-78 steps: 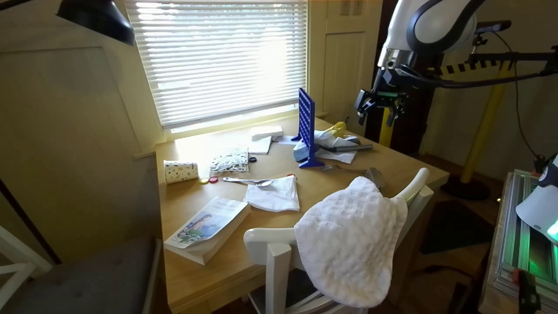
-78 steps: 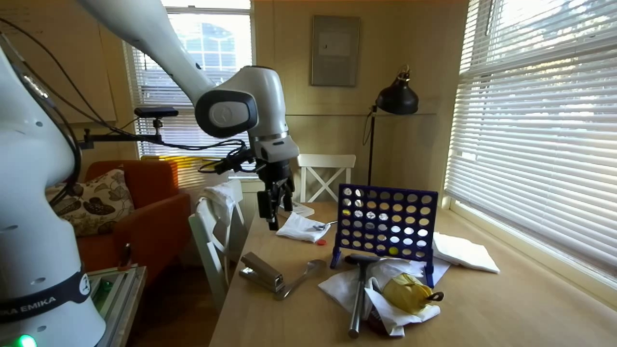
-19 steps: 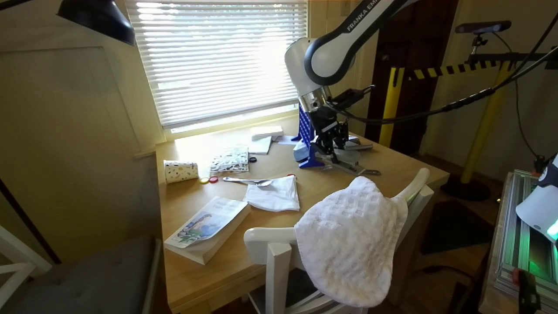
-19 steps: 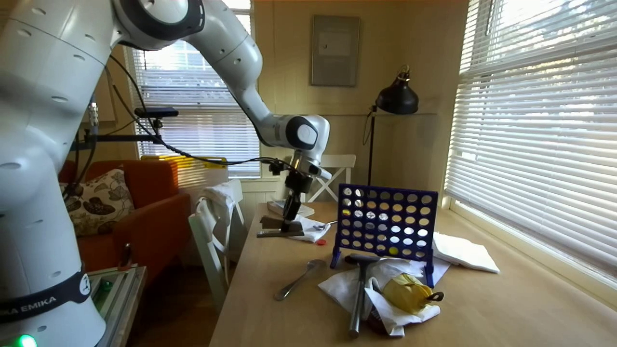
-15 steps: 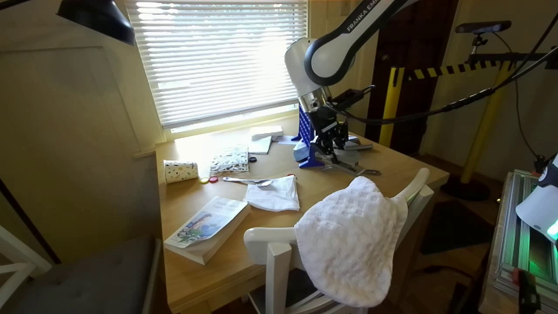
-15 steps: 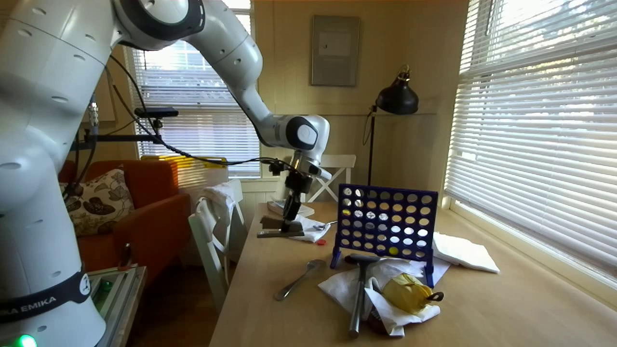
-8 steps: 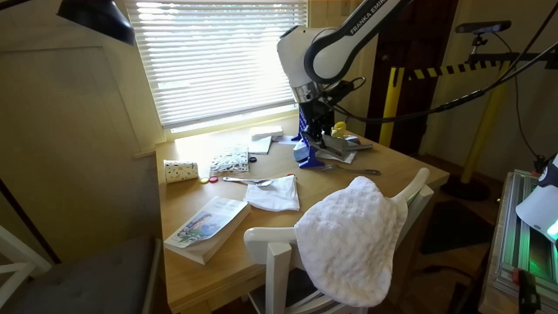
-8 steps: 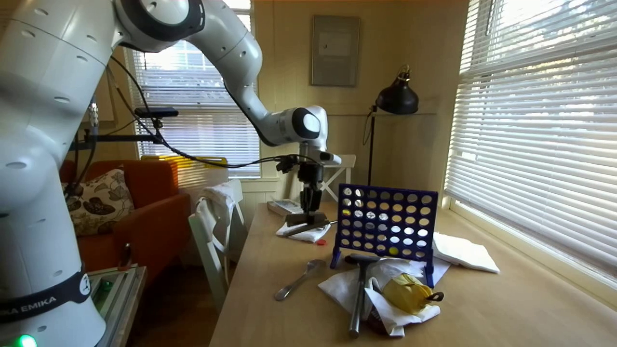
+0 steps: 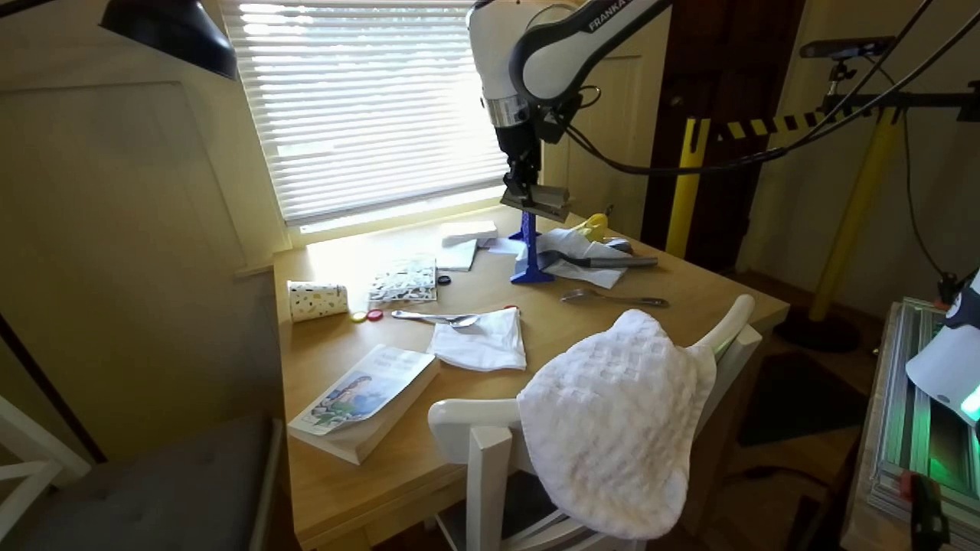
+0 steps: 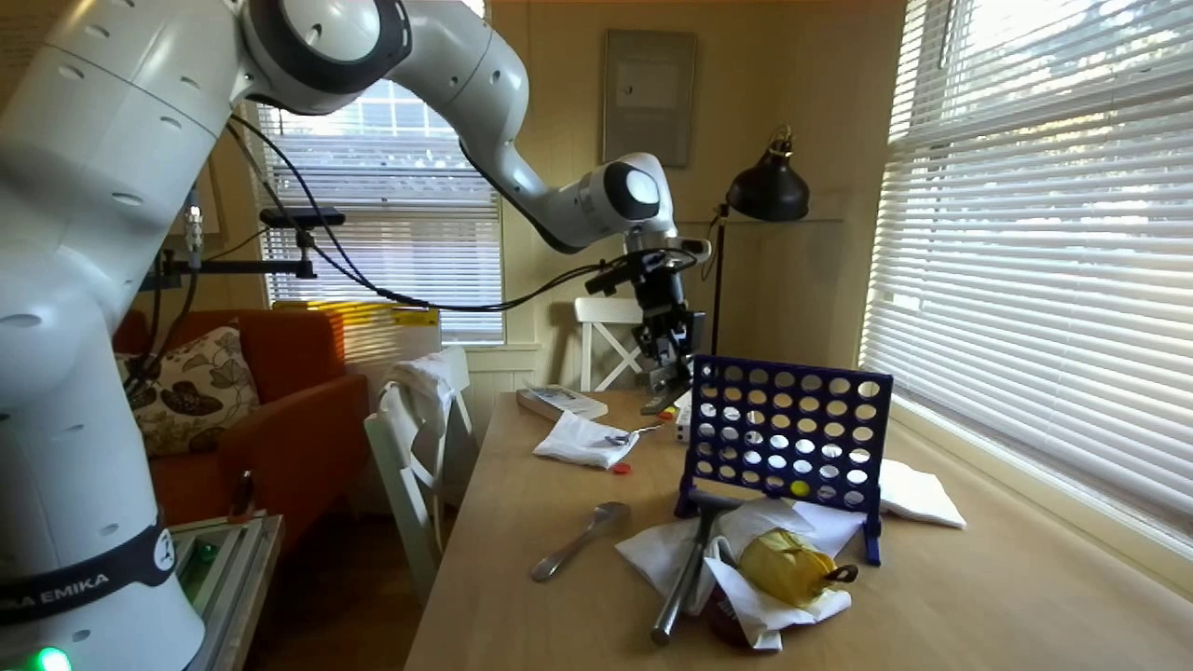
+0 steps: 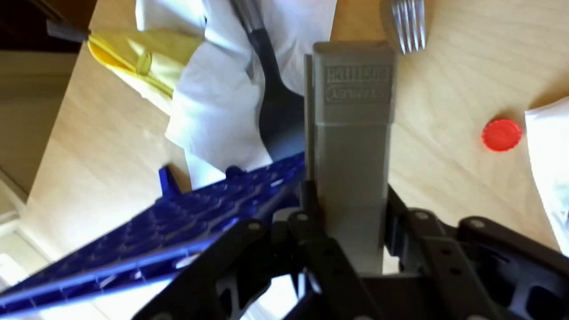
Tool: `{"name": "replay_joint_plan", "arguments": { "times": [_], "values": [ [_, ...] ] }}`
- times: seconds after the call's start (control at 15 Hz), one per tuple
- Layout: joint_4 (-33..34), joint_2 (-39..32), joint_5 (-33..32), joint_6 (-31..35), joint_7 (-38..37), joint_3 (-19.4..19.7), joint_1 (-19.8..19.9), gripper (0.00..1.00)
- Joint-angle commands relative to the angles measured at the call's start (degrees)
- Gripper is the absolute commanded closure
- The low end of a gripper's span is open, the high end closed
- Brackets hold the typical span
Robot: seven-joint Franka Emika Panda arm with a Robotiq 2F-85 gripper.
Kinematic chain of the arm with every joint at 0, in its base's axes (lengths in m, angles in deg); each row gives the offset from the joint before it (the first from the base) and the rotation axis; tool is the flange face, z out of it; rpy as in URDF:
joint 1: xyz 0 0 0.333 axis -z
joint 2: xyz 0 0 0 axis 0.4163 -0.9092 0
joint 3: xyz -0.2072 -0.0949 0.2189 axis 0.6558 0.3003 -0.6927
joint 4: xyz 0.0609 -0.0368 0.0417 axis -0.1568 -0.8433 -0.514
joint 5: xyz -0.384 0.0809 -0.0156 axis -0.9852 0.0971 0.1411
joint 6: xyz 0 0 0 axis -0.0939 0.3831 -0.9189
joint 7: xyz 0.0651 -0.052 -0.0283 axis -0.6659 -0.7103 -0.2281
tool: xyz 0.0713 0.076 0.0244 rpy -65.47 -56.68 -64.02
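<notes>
- Table [image 10: 1007, 596] is bearing everything I am watching, and I am taking the blue rack [image 10: 793, 432] on it as my landmark.
- White chair [image 9: 490, 482] is standing at the table's edge, well apart from the rack, and a white towel [image 9: 616, 428] is draping over its back.
- Blue rack itself is standing upright on its feet, its rows of round holes showing in an exterior view.
- Crumpled white material [image 11: 213, 111] is lying just beside the rack, a yellow bundle [image 10: 786, 564] is nestling in it and a black-headed utensil [image 11: 280, 120] is lying across it.
- Gripper [image 11: 349, 209] is hanging beside one end of the rack, and I am holding its jaws clamped on both sides of the stapler [image 11: 355, 160].
- Thick book [image 9: 360, 398] is lying flat, well apart from the rack.
- Stapler is hanging clear of the table close beside the rack's top, its lettering showing in the wrist view; whether it is touching the rack I cannot tell.
- Fork [image 11: 410, 26] is lying near the rack's foot.
- Spoon [image 9: 459, 321] is lying farther from the rack, its bowl resting on a white napkin [image 9: 486, 348].
- Red disc [image 11: 501, 134] is lying near the rack.
</notes>
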Motion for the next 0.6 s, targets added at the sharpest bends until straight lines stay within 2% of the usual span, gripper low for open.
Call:
{"name": "replay_joint_plan", "arguments": {
  "times": [0.0,0.4,0.47,0.53],
  "values": [
    [9.25,-5.79,0.14,1.95,9.91,-2.4,0.62,0.89],
    [17.58,-13.31,1.9,7.13,23.69,-7.0,-0.91,0.89],
    [13.24,-10.29,1.06,6.16,18.82,-5.14,-1.75,0.64],
    [14.22,-11.36,1.19,6.9,20.24,-5.63,-1.98,0.64]
  ]
}}
